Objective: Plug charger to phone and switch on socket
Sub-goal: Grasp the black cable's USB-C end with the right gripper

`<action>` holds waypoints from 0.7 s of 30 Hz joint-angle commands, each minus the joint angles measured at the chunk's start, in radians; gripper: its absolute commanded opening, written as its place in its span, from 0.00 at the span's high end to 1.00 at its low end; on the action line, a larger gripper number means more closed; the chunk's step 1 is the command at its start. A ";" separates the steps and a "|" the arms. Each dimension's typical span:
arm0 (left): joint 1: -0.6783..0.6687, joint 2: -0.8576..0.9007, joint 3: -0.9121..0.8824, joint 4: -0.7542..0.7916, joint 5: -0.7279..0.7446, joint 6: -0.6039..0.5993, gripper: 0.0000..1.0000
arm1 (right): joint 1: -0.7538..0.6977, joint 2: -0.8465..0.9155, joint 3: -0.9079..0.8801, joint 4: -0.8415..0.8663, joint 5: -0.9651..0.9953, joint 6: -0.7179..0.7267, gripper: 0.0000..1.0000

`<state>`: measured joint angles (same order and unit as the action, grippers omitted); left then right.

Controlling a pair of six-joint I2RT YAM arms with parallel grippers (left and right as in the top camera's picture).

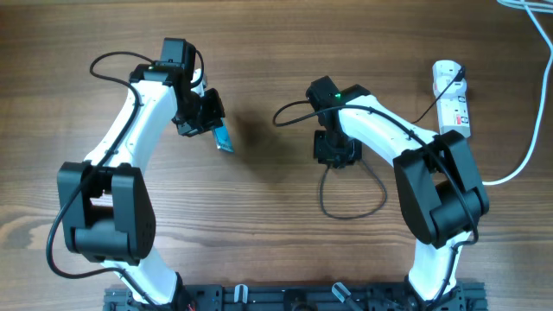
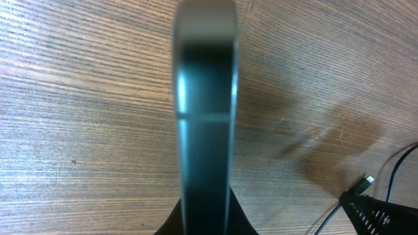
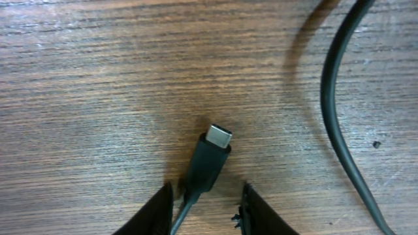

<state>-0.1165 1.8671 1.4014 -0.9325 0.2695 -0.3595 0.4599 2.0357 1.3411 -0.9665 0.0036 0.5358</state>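
My left gripper point(image 1: 207, 117) is shut on the phone point(image 1: 224, 136) and holds it above the table, left of centre. In the left wrist view the phone point(image 2: 206, 117) appears edge-on, standing up between the jaws. My right gripper point(image 1: 335, 154) is low over the table at the centre. Its jaws stand apart, with the charger's connector tip point(image 3: 210, 156) lying on the wood between the fingertips point(image 3: 160, 210), close to the left one. The thin black charger cable point(image 1: 350, 207) loops towards me below that gripper. The white socket point(image 1: 452, 99) lies at the far right.
A thicker white cable point(image 1: 527, 155) curves along the right edge, past the socket. More of the black cable point(image 3: 333, 111) runs down the right side of the right wrist view. The right gripper with the connector point(image 2: 368, 181) shows at the lower right of the left wrist view.
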 commanded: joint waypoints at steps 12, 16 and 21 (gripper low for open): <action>0.003 0.000 0.005 -0.004 -0.001 0.015 0.96 | -0.016 0.053 -0.092 0.039 -0.006 0.013 0.72; 0.003 0.000 0.005 -0.004 -0.001 0.015 0.96 | -0.043 0.053 -0.093 0.048 -0.028 0.013 0.82; 0.003 0.000 0.005 -0.012 -0.001 0.015 0.96 | -0.082 0.053 -0.093 0.074 -0.066 0.013 0.85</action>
<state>-0.1165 1.8671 1.4014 -0.9390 0.2691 -0.3595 0.4034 2.0144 1.3033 -0.9192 -0.0891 0.5449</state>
